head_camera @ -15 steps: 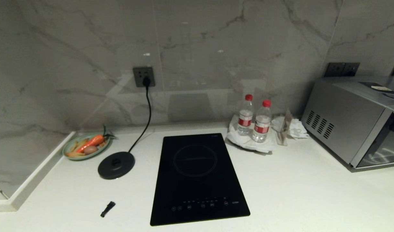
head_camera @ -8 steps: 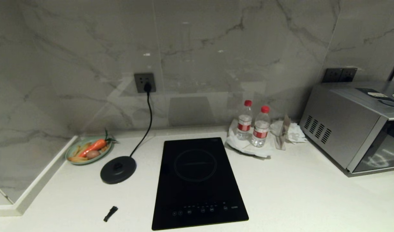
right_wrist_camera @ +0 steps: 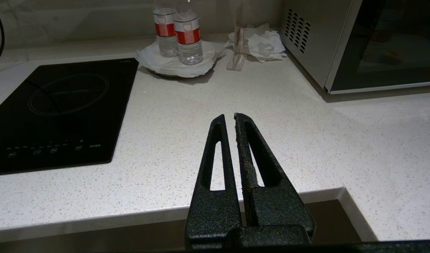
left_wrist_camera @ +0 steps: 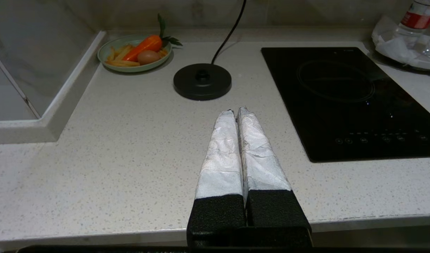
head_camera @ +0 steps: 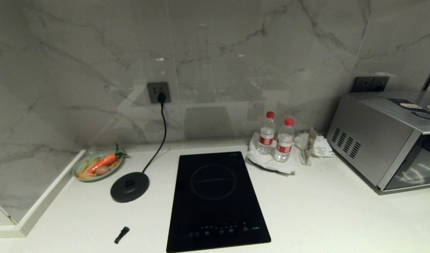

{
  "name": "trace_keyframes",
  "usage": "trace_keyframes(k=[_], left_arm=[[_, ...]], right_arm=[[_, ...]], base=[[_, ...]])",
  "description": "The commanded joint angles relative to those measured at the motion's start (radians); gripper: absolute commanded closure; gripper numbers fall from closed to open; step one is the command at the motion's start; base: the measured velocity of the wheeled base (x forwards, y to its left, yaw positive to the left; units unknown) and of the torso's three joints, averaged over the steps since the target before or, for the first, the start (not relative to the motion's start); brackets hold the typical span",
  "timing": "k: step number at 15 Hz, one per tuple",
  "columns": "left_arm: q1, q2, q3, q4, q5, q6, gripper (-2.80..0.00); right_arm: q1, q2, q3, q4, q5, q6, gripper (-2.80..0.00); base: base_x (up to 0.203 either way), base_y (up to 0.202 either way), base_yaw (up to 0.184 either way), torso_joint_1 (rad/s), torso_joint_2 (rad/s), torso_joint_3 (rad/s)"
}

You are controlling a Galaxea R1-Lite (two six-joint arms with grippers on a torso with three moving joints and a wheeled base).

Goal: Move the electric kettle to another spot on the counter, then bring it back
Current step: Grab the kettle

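On the counter (head_camera: 324, 211), left to right: one green plate (head_camera: 80, 168) of food, one round kettle base (head_camera: 129, 187) with cord, bare; one small black bit (head_camera: 121, 234), one hob (head_camera: 216, 200), two bottles (head_camera: 284, 140), one oven (head_camera: 387, 135), cut off. No kettle visible. Left gripper (left_wrist_camera: 235, 111) pressed closed, empty; right gripper (right_wrist_camera: 229, 117) closed, empty.

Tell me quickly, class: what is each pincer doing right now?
Left pincer: closed, holding nothing, above the counter.
Right pincer: closed, holding nothing, above the counter.
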Motion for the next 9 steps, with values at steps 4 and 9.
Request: trace_keyframes(k=[4, 9], left_arm=[[0.0, 0.0, 0.0, 0.001, 0.0, 0.0, 0.0], [0.0, 0.0, -0.001, -0.001, 0.0, 0.0, 0.0]], right_arm=[[0.0, 0.0, 0.0, 0.0, 0.0, -0.001, 0.0], [0.0, 0.0, 0.0, 0.0, 0.0, 0.0, 0.0]], base=[[0.0, 0.0, 0.0, 0.0, 0.0, 0.0], [0.0, 0.0, 0.0, 0.0, 0.0, 0.0]])
